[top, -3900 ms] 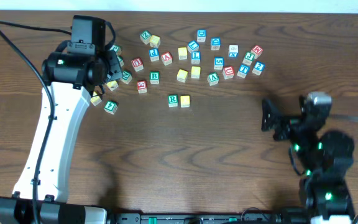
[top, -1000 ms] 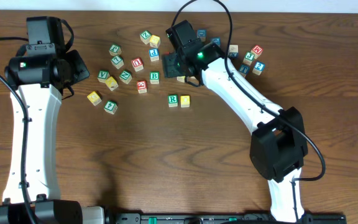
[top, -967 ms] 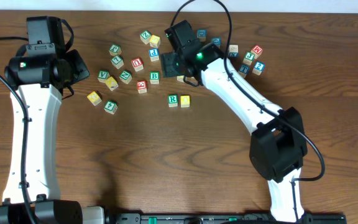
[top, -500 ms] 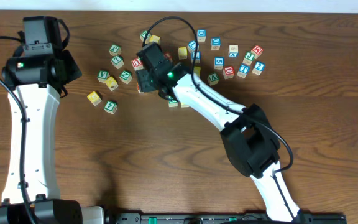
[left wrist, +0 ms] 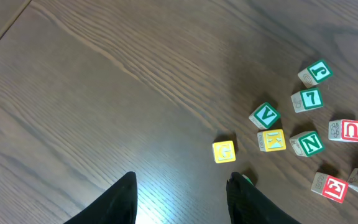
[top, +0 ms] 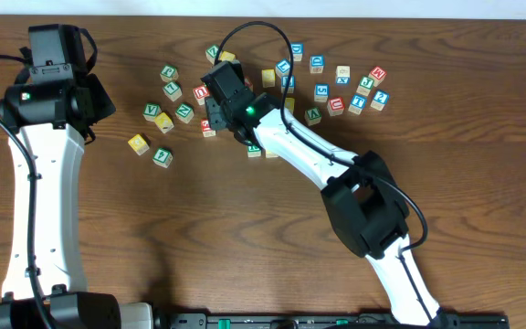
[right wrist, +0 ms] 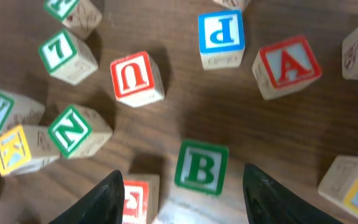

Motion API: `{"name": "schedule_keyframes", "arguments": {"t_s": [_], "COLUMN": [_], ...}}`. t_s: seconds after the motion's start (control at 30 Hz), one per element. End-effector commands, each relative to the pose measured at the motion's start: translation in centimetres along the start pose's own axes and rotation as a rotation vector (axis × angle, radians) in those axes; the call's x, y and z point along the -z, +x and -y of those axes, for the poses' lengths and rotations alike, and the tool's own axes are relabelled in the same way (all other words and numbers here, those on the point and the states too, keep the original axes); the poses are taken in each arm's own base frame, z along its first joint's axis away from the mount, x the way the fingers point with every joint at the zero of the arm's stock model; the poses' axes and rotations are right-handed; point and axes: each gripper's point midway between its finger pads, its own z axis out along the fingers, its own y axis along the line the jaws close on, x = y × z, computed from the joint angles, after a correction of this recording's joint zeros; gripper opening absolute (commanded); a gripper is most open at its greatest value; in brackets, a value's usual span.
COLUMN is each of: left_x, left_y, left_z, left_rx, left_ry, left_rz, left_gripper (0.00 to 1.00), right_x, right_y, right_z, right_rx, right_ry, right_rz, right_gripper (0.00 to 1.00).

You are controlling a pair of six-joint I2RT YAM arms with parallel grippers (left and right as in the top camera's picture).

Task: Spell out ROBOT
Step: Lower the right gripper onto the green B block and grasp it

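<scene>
**Right hand poised over the B.** The right hand [right wrist: 184, 174] hangs low over a scatter of wooden letter cubes near the far edge of the dark wood surface [top: 199, 238]. Its two fingers [right wrist: 107, 199] are spread wide on either side of the green B cube [right wrist: 201, 167], clear of it on both sides and gripping nothing.

The B cube sits flat with its letter up. A red U cube [right wrist: 135, 78] and a blue P cube [right wrist: 221, 31] lie beyond it, with a red A cube [right wrist: 286, 62] off to one side and a green N cube [right wrist: 73, 129] to the other.

Seen from overhead, the right arm [top: 309, 160] stretches in from the near edge and covers the B cube. The green R cube [top: 252, 151] shows only as a sliver at the arm's edge, just nearer the middle of the surface than the main scatter. More cubes in blue, red and yellow run along the far edge to the right; which blue one bears the T cannot be told.

The left hand [left wrist: 182, 180] hovers toward the far left corner above bare wood, its jaws parted and empty. A yellow G cube [left wrist: 224, 151] and a green V cube [left wrist: 265, 115] lie just to the right of it.
</scene>
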Motion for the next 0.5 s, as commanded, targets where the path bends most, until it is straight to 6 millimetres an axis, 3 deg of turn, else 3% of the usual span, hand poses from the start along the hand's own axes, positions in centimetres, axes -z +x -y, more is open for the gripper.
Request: {"name": "schedule_keyframes", "arguments": {"t_s": [0.0, 0.2, 0.47], "left_x": [0.2, -0.1, -0.1], "left_y": [-0.1, 0.3, 0.3], "left_z": [-0.6, -0.7, -0.7], "left_rx": [-0.004, -0.008, -0.008], "left_ry": [-0.021, -0.025, -0.025], "left_rz": [0.009, -0.002, -0.002], "left_gripper": [0.46, 0.46, 0.46], "right_x": [-1.7, -3.6, -4.5], "right_y": [0.5, 1.3, 1.5], "right_z": [0.8, 1.1, 1.5], "right_rx": [-0.03, -0.039, -0.041], "right_ry": [0.036, 0.036, 0.045], "right_rz": [0.006, 0.01, 0.021], "right_gripper": [0.55, 0.54, 0.49]}}
